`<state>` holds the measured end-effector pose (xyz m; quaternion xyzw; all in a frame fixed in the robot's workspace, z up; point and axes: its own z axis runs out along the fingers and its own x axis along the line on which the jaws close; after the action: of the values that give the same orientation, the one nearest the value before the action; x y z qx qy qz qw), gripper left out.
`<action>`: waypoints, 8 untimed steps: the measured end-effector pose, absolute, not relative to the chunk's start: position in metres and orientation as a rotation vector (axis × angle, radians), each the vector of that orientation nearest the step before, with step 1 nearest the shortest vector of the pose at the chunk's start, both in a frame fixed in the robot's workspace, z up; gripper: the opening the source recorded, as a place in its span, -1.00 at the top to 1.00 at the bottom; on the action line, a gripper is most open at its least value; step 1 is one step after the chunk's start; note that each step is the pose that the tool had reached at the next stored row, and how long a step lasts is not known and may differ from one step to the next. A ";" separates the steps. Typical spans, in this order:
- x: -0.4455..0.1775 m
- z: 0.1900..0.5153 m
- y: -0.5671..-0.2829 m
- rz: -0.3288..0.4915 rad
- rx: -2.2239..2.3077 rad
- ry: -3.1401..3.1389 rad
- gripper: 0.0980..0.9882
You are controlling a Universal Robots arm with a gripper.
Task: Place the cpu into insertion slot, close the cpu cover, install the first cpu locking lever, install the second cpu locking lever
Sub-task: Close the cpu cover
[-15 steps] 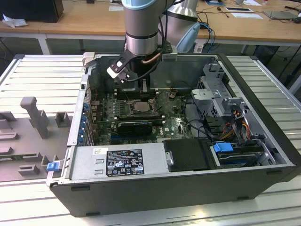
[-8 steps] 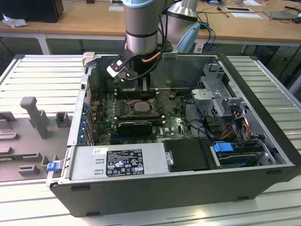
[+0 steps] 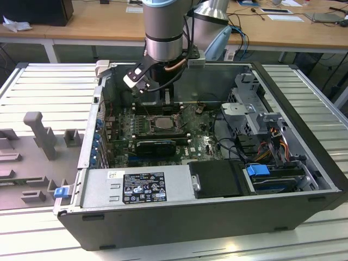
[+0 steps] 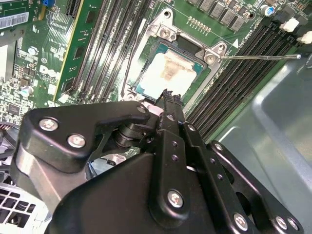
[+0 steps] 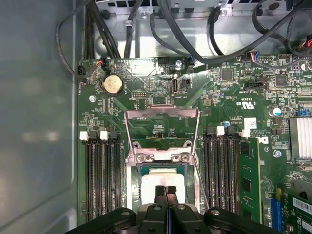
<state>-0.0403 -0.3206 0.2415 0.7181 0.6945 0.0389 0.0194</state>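
Cpu seated in slot, cover raised; gripper is held just above, fingers pressed together and empty. It is judged light, stiff, fragile underneath, best taken by opposite edges

The cpu lies flat inside the insertion slot. Its pale silver-beige face is up, with a browner smear near the middle, and a thin green edge shows around it in both wrist views. The insertion slot is a square socket with a silvery rim and screw heads at its corners, set in green board between rows of long black memory slots. In the exterior view it sits mid-board, toward the far wall. The cpu cover, a thin silvery frame, stands swung open, with board showing through its window.
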 end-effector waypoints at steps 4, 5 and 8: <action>-0.039 0.243 -0.321 0.121 2.228 2.156 0.98; -0.037 0.243 -0.321 0.121 2.229 2.155 0.98; -0.036 0.243 -0.321 0.121 2.229 2.155 0.98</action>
<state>-0.0362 -0.3206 0.2433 0.7182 0.6945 0.0390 0.0194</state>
